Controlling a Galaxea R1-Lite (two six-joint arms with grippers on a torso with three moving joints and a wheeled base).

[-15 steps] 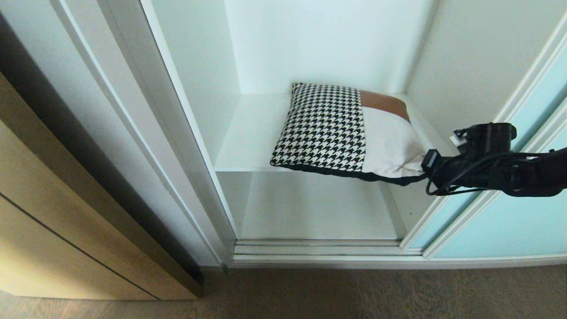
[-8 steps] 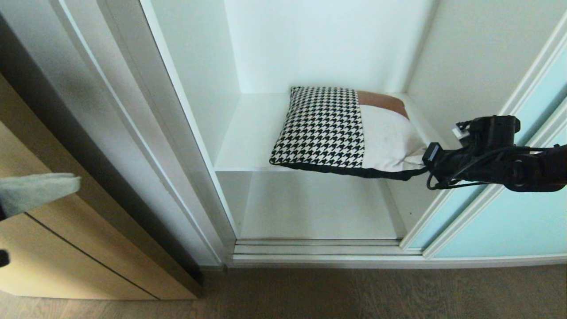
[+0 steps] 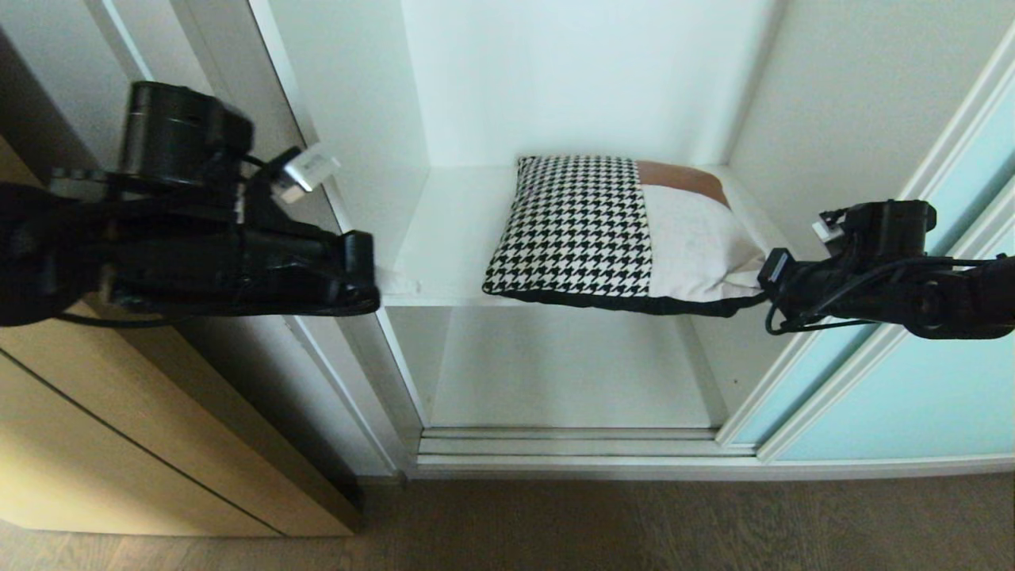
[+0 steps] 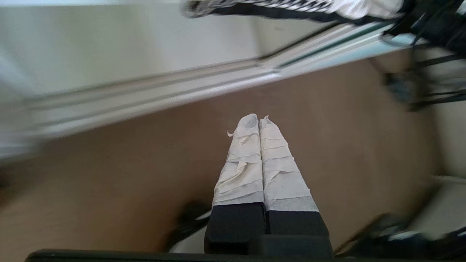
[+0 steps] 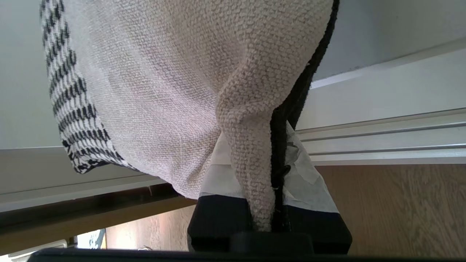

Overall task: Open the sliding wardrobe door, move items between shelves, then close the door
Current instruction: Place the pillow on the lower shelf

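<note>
right gripper (image 3: 763, 287) is pinching the cushion (image 3: 610, 234) by its near right corner; left gripper (image 3: 388, 279), clenched and empty, sits off the cushion's left.

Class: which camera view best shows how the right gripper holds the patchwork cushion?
The right wrist view: the right gripper is shut on the patchwork cushion, pinching its cream corner and dark edge. The head view shows the whole cushion on the shelf but hides the pinch. The left wrist view catches only a blurred edge of it.
</note>
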